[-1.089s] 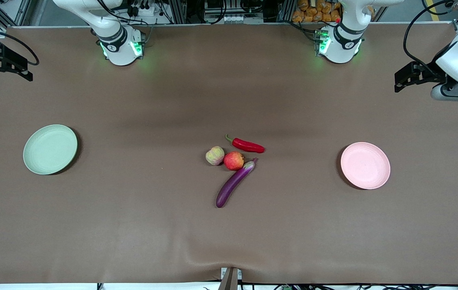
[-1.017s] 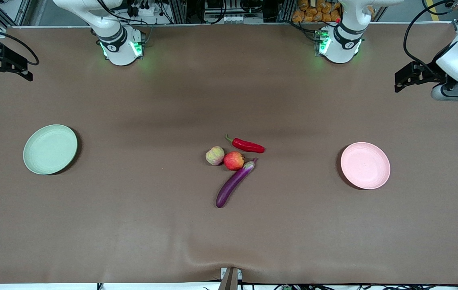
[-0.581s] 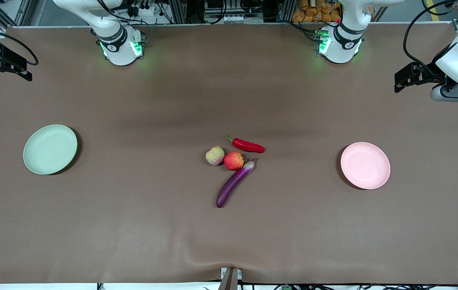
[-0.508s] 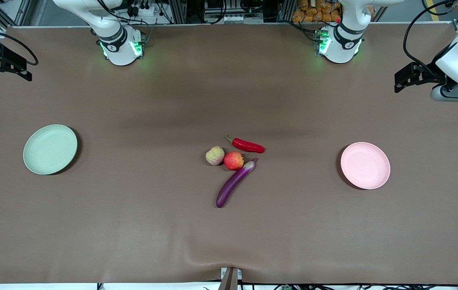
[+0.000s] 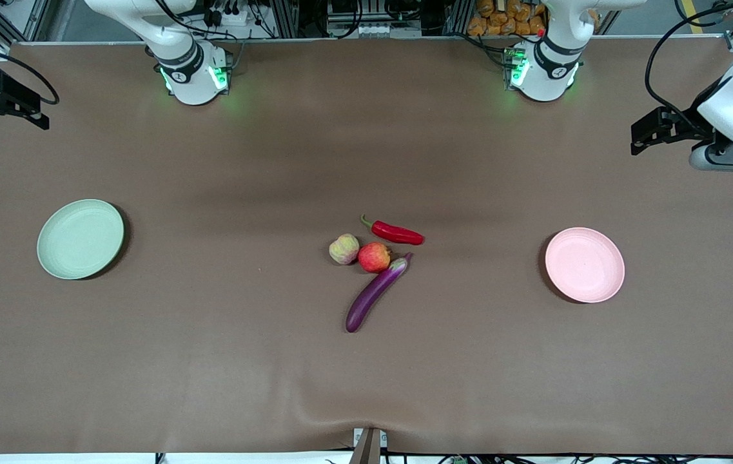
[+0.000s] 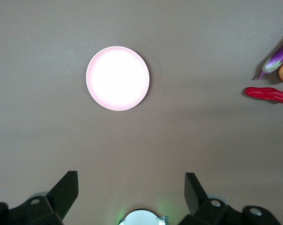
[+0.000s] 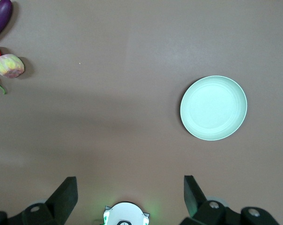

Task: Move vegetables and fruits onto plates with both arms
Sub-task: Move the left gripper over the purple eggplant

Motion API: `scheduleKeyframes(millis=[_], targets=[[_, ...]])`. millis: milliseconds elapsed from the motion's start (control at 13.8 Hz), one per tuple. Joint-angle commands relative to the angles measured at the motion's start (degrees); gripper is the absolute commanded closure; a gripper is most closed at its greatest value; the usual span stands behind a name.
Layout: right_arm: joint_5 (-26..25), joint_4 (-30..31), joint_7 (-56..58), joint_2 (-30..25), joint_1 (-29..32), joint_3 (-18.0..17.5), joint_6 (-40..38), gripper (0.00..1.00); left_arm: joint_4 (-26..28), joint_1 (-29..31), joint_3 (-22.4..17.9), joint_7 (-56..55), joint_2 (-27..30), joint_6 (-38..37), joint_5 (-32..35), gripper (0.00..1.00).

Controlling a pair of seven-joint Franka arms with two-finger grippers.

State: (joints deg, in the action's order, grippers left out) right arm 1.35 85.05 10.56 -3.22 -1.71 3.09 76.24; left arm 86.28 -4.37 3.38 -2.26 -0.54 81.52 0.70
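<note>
In the middle of the table lie a purple eggplant [image 5: 376, 293], a red chili pepper [image 5: 397, 232], a red fruit [image 5: 374, 257] and a pale yellow-green fruit [image 5: 344, 249], close together. The mint green plate [image 5: 80, 239] sits toward the right arm's end, the pink plate [image 5: 585, 265] toward the left arm's end. Both are bare. My left gripper [image 6: 130, 180] hangs open high over the table's end past the pink plate [image 6: 118, 78]. My right gripper [image 7: 129, 183] hangs open high over the other end, past the green plate [image 7: 213, 108]. Neither holds anything.
A brown cloth covers the table, with a small wrinkle [image 5: 340, 415] at the edge nearest the front camera. The two arm bases [image 5: 195, 74] [image 5: 540, 71], lit green, stand along the edge farthest from that camera.
Both grippers have barely moved. Nothing on the table has moved.
</note>
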Motion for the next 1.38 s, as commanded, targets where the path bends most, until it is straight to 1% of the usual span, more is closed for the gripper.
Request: scheduleKeyframes(millis=[0, 290, 436, 581, 653, 799, 1017, 1162, 1307], targets=[[-0.6, 0.7, -0.1, -0.9, 0.8, -0.4, -0.5, 0.0, -1.8, 0.1, 0.0, -0.5, -1.0, -1.3, -0.7, 0.0], [-0.6, 0.7, -0.2, -0.9, 0.8, -0.4, -0.5, 0.0, -1.8, -0.4, 0.0, -5.5, -2.8, -1.3, -1.7, 0.0], [-0.6, 0.7, -0.1, -0.9, 0.8, -0.3, -0.5, 0.0, -1.8, -0.3, 0.0, -9.5, -4.3, -1.3, -5.2, 0.0], [-0.6, 0.7, -0.1, -0.9, 0.8, -0.3, -0.5, 0.0, -2.3, -0.5, 0.1, -14.5, -7.0, -1.3, -9.6, 0.0], [-0.6, 0.7, -0.1, -0.9, 0.8, -0.3, -0.5, 0.0, -2.6, -1.6, 0.3, -18.4, -8.5, -1.2, -10.6, 0.0], [-0.6, 0.7, -0.1, -0.8, 1.0, -0.3, -0.5, 0.0, -3.1, -5.6, 0.3, -26.9, -11.5, -0.6, -12.3, 0.0], [-0.6, 0.7, -0.1, -0.8, 1.0, -0.3, -0.5, 0.0, -6.6, -11.3, 0.4, -38.1, -17.6, 0.0, -12.7, 0.0], [-0.6, 0.7, -0.1, -0.8, 1.0, -0.3, -0.5, 0.0, -6.9, -13.8, 0.3, -45.8, -20.6, 3.1, -15.0, 0.0], [-0.6, 0.7, -0.1, -0.8, 1.0, -0.3, -0.5, 0.0, -6.7, -16.2, 0.3, -54.8, -23.7, 9.2, -15.6, 0.0]])
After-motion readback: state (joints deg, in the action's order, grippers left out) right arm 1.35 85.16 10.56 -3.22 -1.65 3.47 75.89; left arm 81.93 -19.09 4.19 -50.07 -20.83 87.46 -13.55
